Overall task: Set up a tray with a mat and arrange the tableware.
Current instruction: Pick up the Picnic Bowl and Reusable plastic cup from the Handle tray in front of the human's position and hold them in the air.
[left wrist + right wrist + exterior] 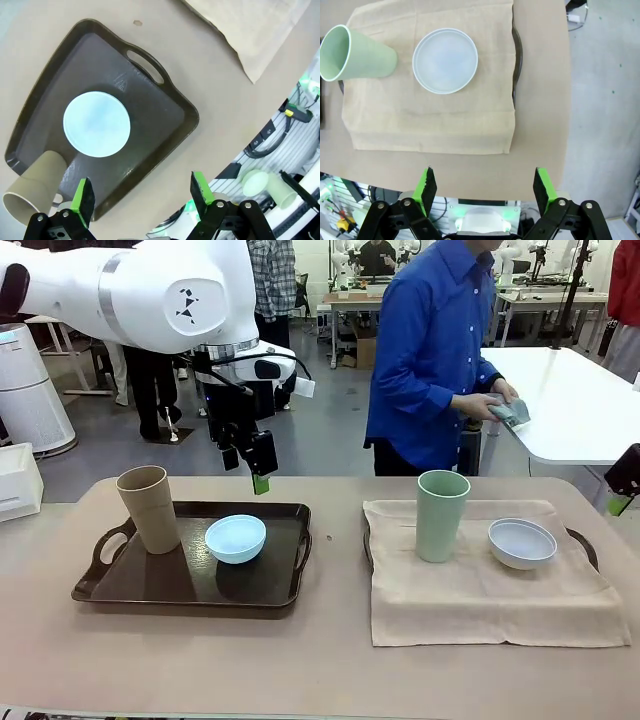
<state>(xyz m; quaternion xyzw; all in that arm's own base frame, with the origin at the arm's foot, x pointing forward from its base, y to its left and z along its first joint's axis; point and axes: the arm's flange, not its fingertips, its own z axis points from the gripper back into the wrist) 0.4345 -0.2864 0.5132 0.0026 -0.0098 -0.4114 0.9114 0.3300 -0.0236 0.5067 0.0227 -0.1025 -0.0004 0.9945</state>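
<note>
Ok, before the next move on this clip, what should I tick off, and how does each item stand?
1. Left pincer open, holding nothing: ok.
2. Right pincer open, holding nothing: ok.
3. Right tray covered by mat, with pale green cup and whitish bowl on it: ok.
4. Left tray has a mat: not ok; tan cup and light blue bowl sit on the bare tray.
5. Both cups upright: ok.
6. Person's hands away from both trays: ok; they hold a folded cloth at the farther table.
</note>
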